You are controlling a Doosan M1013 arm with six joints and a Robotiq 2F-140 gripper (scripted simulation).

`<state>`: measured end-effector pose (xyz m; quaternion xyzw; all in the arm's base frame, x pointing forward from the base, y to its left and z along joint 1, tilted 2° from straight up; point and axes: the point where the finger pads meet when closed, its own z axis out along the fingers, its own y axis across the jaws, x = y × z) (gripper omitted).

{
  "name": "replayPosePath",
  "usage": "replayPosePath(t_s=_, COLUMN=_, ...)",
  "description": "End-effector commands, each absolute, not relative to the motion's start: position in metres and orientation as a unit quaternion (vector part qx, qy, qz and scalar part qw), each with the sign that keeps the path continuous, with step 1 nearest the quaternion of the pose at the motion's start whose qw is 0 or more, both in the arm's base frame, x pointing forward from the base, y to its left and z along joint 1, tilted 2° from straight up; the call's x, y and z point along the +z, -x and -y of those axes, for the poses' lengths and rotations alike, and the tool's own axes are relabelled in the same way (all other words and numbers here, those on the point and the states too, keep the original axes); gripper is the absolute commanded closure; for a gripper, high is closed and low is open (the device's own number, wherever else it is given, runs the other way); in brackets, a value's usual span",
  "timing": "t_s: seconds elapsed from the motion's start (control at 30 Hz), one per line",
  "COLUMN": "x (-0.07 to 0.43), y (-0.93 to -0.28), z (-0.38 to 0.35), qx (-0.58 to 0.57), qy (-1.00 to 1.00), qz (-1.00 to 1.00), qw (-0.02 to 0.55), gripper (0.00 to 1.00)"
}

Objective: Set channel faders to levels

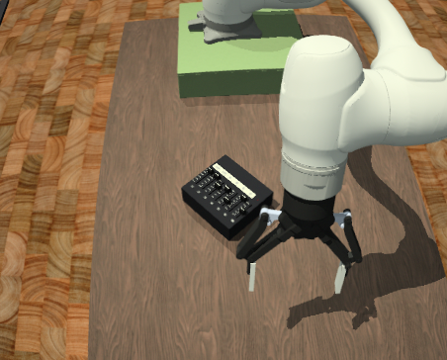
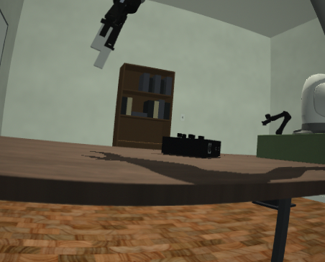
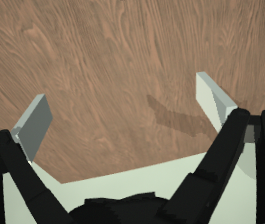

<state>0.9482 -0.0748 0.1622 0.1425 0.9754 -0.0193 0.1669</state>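
My gripper [image 1: 296, 277] hangs high above the table [image 1: 146, 291] with fingers spread wide, holding nothing. The lighting desk [image 1: 226, 196] stands on the table's middle, beside the gripper in the top view.

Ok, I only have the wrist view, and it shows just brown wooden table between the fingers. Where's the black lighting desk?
Observer: The top view shows the black box-shaped lighting desk beside the wide-open gripper, on the side toward the green base block.
Operator: Am I down at its height?
Observer: No. In the exterior view the gripper hangs high above the brown wooden table.
Operator: Is the desk upright?
Observer: Yes, it sits flat, with its fader caps pointing up.
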Motion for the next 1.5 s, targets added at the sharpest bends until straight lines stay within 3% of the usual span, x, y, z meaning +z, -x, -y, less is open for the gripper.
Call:
replayPosePath(t_s=0.0, x=0.157, y=-0.907, z=0.088, qx=-0.022, qy=-0.134, qz=-0.979, qw=0.152, gripper=0.00)
replayPosePath(t_s=0.03, x=0.150, y=-0.865, z=0.098, qx=-0.024, qy=-0.123, qz=-0.984, qw=0.127, gripper=0.00)
replayPosePath(t_s=0.1, x=0.148, y=-0.858, z=0.100, qx=-0.024, qy=-0.123, qz=-0.984, qw=0.127, gripper=0.00)
replayPosePath(t_s=0.23, x=0.134, y=-0.775, z=0.113, qx=-0.023, qy=-0.101, qz=-0.991, qw=0.082, gripper=0.00)
replayPosePath(t_s=0.37, x=0.132, y=-0.761, z=0.116, qx=-0.023, qy=-0.101, qz=-0.991, qw=0.082, gripper=0.00)
replayPosePath(t_s=0.47, x=0.119, y=-0.684, z=0.122, qx=-0.018, qy=-0.083, qz=-0.995, qw=0.046, gripper=0.00)
replayPosePath(t_s=0.53, x=0.119, y=-0.681, z=0.122, qx=-0.018, qy=-0.083, qz=-0.995, qw=0.046, gripper=0.00)
replayPosePath(t_s=0.67, x=0.107, y=-0.611, z=0.123, qx=-0.011, qy=-0.068, qz=-0.997, qw=0.017, gripper=0.00)
replayPosePath(t_s=1.23, x=0.105, y=-0.598, z=0.123, qx=-0.009, qy=-0.067, qz=-0.998, qw=0.011, gripper=0.00)
replayPosePath(t_s=1.47, x=0.070, y=-0.605, z=0.152, qx=-0.001, qy=-0.259, qz=-0.966, qw=-0.012, gripper=0.00)
